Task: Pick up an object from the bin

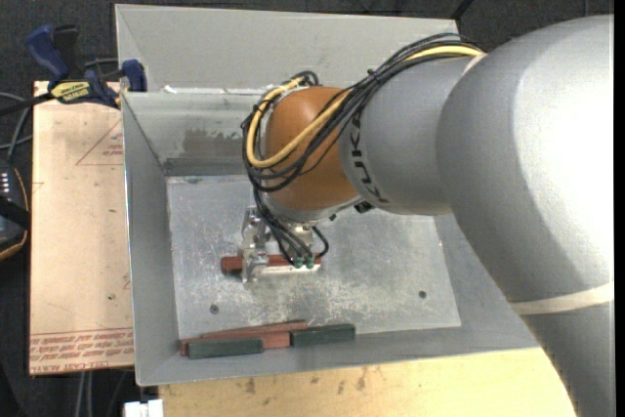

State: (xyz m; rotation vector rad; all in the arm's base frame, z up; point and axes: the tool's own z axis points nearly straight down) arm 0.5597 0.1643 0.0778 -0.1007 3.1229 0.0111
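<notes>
Grey arm (420,151) stretched in from right, orange wrist cover (303,151) above bin's middle. Bin (391,283) floor scuffed. Three flat bars (266,338), dark, red-brown and green, lay end to end along near wall. Tool (260,259) sat low, left of bin's middle, over short red-brown stick (232,264) lying flat, left end poking out; whether tool was spread or pinching, could not tell

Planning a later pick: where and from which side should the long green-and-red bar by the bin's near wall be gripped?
Take the long bar at its red middle, across the narrow width, coming straight down. It lies flat and is long and thin, so the middle should balance it. The near wall runs close beside it, so room there may be tight.
</notes>
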